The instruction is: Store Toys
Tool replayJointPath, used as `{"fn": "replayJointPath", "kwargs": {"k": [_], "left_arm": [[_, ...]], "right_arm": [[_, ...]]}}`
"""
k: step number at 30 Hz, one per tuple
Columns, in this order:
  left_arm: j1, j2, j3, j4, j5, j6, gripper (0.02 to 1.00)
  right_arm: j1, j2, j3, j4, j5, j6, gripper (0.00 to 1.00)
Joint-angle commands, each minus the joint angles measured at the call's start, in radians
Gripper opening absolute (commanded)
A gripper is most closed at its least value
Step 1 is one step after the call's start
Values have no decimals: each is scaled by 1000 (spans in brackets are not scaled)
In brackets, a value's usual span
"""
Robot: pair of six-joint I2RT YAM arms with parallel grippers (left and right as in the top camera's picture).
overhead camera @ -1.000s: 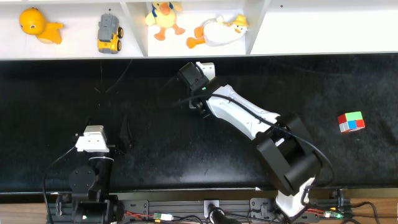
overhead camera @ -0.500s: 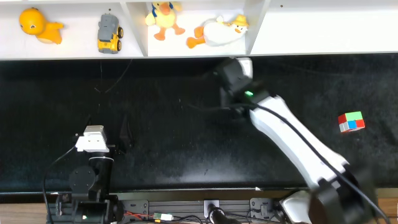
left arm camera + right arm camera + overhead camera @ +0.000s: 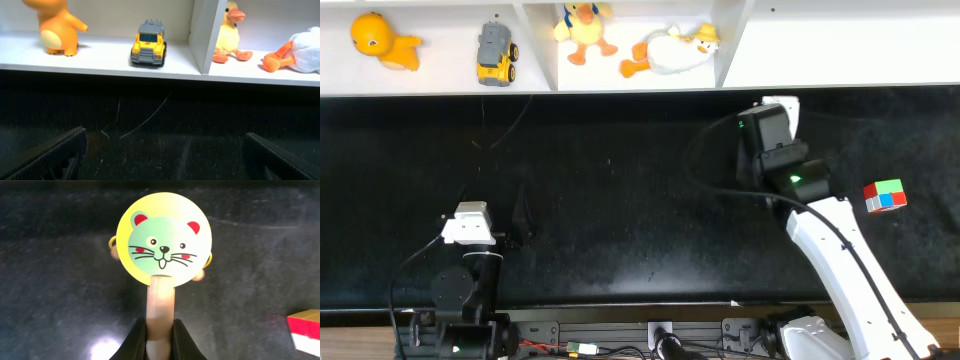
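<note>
My right gripper is shut on the wooden handle of a round rattle toy with a green cat face on a yellow disc. It hangs over the black mat. From above, the right gripper sits close to the white shelf, below its right-hand compartment. A multicoloured cube lies on the mat to its right, and the cube also appears at the right wrist view's edge. My left gripper stands open near its base, facing the shelf.
The shelf holds an orange dinosaur-like figure, a yellow truck, a yellow plush duck and a white plush duck. Dividers separate the compartments. The left arm's wrist rests at the lower left.
The right arm has swung right along the shelf front, from below the plush ducks to below the right-hand compartment, carrying the rattle. The left arm has stayed still.
</note>
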Motion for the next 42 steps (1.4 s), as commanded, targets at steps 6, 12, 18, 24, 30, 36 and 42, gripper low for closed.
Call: {"fn": "replayJointPath", "kwargs": {"k": [6, 12, 18, 24, 30, 36, 42], "left_arm": [[-3, -9, -2, -3, -5, 19, 998], [-4, -9, -2, -3, -5, 19, 998], [-3, -9, -2, -3, -5, 19, 998], [-3, -9, -2, -3, -5, 19, 998], [-3, -9, -2, -3, -5, 19, 996], [-3, -9, -2, -3, -5, 19, 998], [-3, -9, -2, -3, -5, 19, 998]], "right_arm": [[-143, 32, 4, 124, -75, -203, 56], [-209, 132, 31, 193, -116, -319, 47], [-235, 265, 154, 263, -153, -422, 45], [-235, 388, 312, 262, -177, -442, 42], [-235, 472, 389, 286, -198, -442, 47], [-235, 553, 458, 314, -248, -467, 51], [-234, 606, 499, 322, -277, -467, 64]]}}
